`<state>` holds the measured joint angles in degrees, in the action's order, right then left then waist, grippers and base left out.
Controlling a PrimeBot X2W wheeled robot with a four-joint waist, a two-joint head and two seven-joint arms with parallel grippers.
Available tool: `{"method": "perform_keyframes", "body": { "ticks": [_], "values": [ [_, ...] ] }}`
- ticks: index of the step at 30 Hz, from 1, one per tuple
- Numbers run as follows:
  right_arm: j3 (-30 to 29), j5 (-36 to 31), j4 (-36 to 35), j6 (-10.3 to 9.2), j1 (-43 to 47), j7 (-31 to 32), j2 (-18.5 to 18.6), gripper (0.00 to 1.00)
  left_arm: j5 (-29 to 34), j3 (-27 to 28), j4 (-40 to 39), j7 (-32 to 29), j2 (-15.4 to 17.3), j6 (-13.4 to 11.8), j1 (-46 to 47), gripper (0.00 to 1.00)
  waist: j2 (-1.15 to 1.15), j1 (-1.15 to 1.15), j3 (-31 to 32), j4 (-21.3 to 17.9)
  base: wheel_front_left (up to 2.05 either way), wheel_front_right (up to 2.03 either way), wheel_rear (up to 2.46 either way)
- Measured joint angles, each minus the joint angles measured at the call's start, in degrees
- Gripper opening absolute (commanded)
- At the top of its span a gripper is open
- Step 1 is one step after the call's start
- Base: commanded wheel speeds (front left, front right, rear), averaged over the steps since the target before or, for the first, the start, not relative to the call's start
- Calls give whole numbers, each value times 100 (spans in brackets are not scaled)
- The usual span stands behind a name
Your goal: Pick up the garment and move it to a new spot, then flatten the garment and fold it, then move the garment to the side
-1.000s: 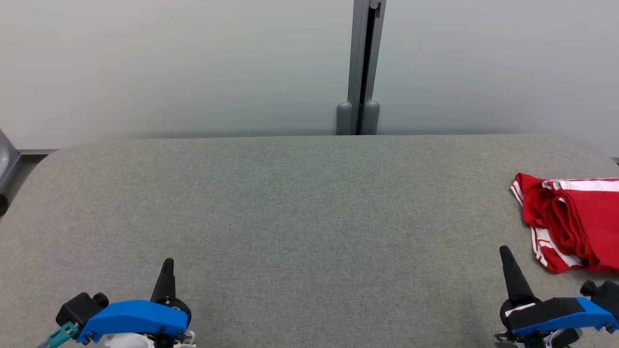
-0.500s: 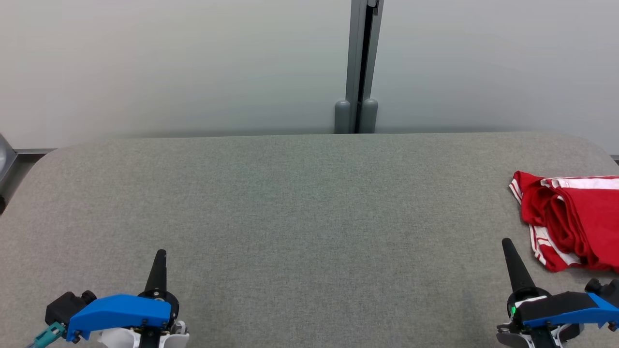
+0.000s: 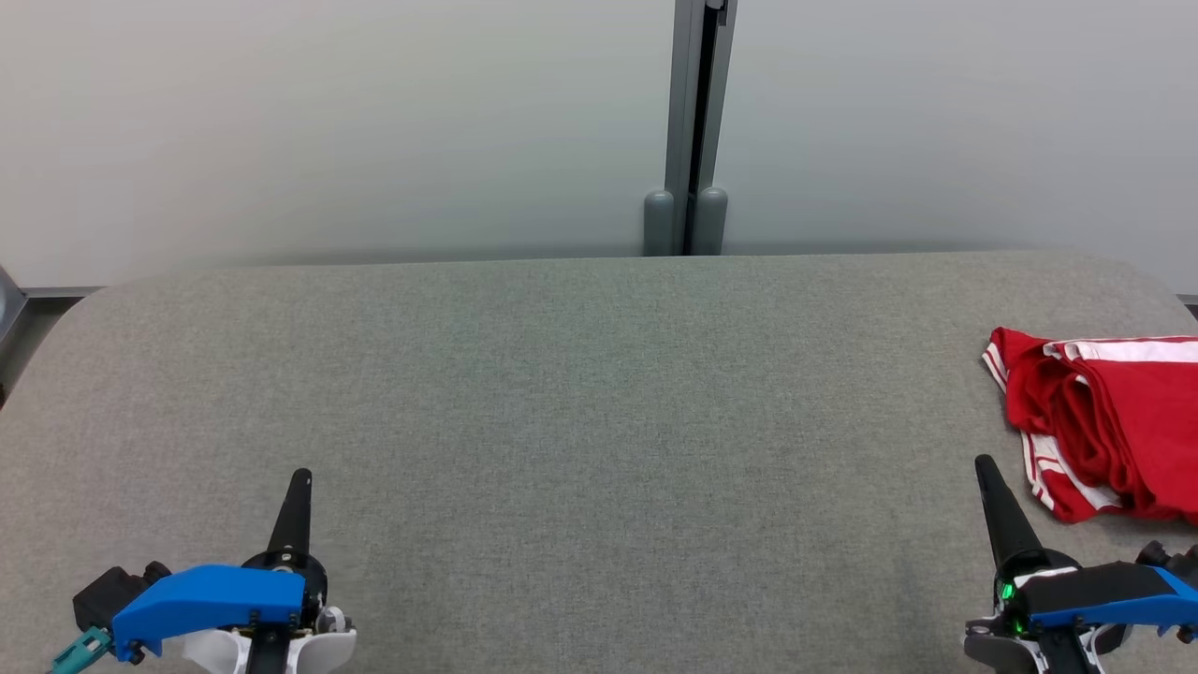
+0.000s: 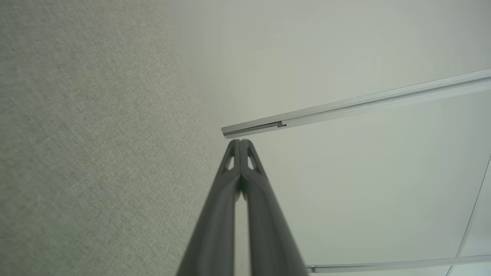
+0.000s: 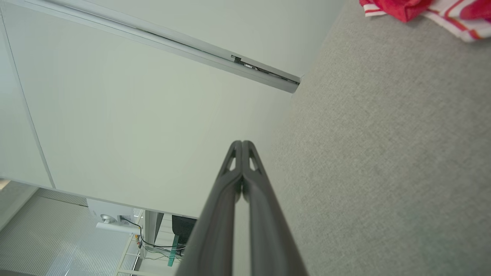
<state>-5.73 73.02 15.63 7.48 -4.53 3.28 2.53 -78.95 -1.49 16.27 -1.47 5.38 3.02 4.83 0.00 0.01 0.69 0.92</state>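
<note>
Grey table [image 3: 599,421], garment [image 3: 1114,426] at right edge; left gripper [image 3: 301,477], right gripper [image 3: 982,463] both closed.

Pale partition wall [image 3: 374,122], grey table [image 3: 580,421]

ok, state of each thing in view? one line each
garment: folded, lying at the right end of the table, not held; partly cut off by the picture's edge.
left gripper: shut, empty, at the table's near left.
right gripper: shut, empty, beside the garment, apart from it.
</note>
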Motion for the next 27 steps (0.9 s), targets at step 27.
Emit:
{"method": "perform_keyframes", "body": {
  "ticks": [27],
  "values": [
    [-45, 1280, -103, 0, -107, 221, 7, 0, -891, 531, -147, -333, -166, 294, 70, 0, 0, 0, -55, -58, 0, 0, 0]
  ]
}}
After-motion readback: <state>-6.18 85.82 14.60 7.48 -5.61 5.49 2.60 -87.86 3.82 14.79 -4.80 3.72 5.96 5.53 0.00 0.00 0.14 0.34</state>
